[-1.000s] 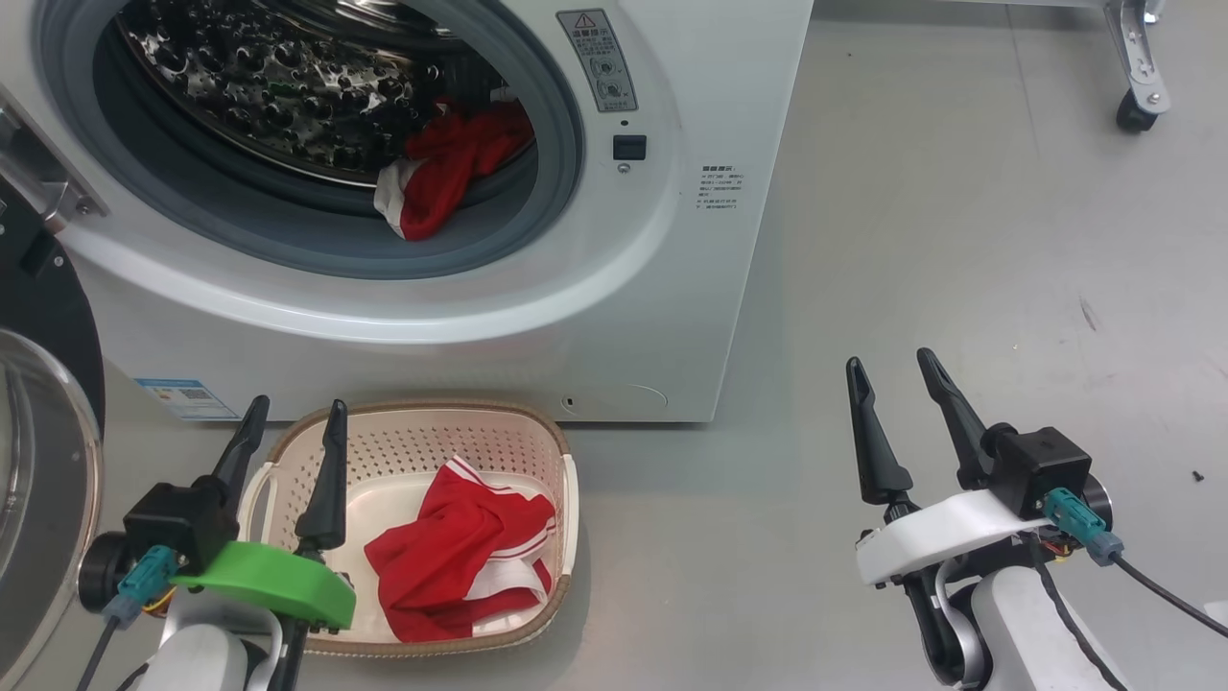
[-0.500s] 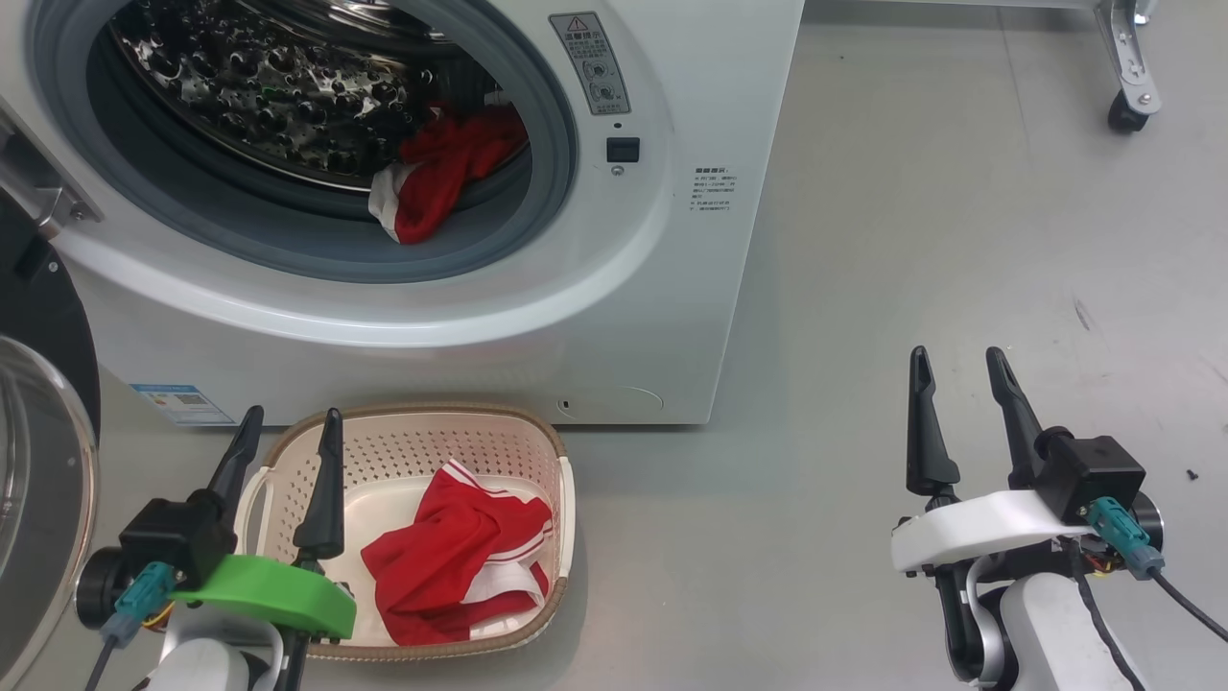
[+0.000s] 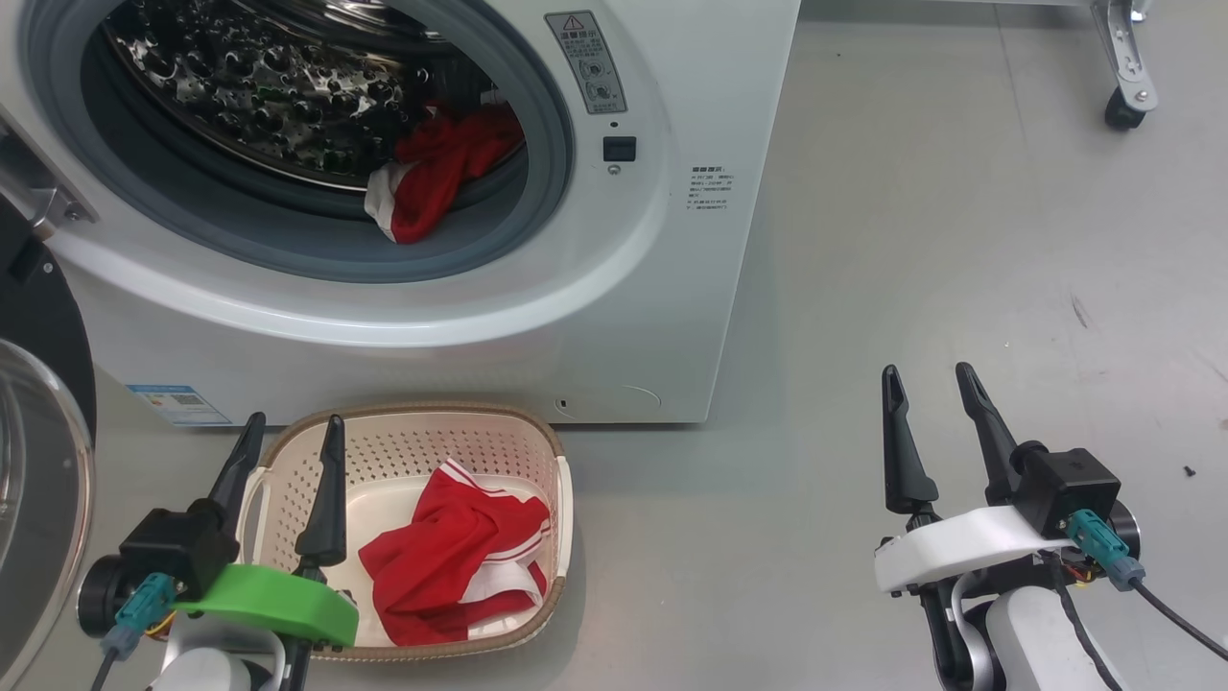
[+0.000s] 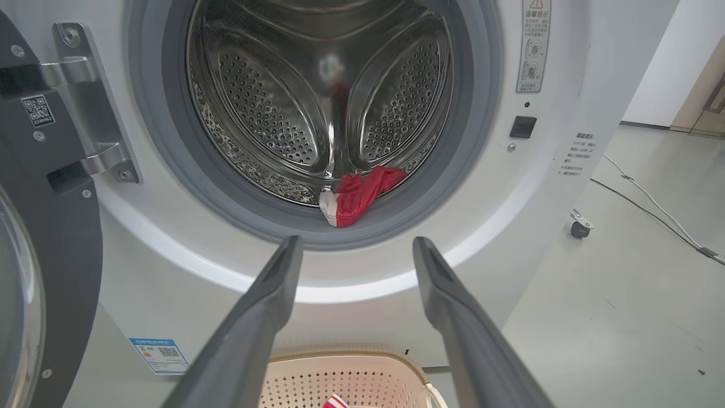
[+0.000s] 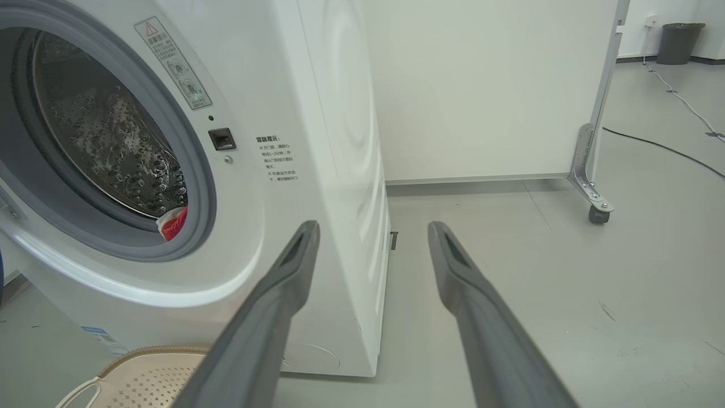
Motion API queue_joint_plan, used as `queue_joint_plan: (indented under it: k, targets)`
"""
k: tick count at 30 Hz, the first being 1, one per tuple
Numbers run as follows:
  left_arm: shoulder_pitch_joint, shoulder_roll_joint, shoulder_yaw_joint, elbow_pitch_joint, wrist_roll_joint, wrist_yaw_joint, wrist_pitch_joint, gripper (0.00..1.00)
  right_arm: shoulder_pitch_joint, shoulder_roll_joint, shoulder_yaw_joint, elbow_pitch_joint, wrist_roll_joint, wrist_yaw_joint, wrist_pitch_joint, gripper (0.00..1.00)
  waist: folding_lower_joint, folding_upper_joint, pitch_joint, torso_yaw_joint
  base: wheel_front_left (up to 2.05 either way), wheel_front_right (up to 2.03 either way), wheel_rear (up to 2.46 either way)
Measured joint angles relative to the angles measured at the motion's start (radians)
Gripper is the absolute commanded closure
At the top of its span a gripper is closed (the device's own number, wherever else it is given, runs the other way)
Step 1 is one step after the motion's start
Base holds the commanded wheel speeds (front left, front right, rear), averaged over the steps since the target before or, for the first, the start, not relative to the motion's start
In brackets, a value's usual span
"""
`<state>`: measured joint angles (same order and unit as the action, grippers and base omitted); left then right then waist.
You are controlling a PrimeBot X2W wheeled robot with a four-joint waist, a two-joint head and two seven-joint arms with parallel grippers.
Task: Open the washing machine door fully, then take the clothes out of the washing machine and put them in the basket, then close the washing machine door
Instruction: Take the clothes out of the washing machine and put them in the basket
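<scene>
Fingers (image 3: 326, 509) of left gripper (image 3: 295, 419) are spread wide, nothing held; right gripper (image 3: 927, 369) likewise, parked well apart over floor (image 3: 959, 192), prob. so as not to obstruct. Door (image 3: 43, 345) is swung wide to the left, so drum mouth (image 3: 288, 254) is unblocked. Basket (image 3: 422, 411) is set just before washing machine (image 3: 672, 288), under the mouth, for a short drop. One red garment (image 3: 451, 557) lies in it; a second garment (image 3: 422, 182) is draped at the mouth's lower right, lined up w/ left fingers.

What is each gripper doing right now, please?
Left gripper: open, holding nothing.
Right gripper: open, holding nothing.
</scene>
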<state>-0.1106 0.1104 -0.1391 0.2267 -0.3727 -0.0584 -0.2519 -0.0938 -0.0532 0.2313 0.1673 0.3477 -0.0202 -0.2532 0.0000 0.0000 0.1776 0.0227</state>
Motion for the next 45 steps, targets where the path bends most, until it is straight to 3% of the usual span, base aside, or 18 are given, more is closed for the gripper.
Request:
queue_joint_plan:
  k: [34,45]
  targets:
    - [0.022,-0.020,0.050,-0.040,0.040,-0.018,0.000,0.00,0.000,0.004,0.016,-0.019,0.000,0.010,0.000,0.00,0.0000,0.0000,0.027,-0.019,0.00,0.00,0.00]
    - [0.014,0.037,0.086,-0.065,0.049,-0.026,0.000,0.00,-0.005,0.004,0.066,-0.049,0.001,0.010,0.000,0.00,0.0000,0.0000,0.120,-0.066,0.00,0.00,0.00]
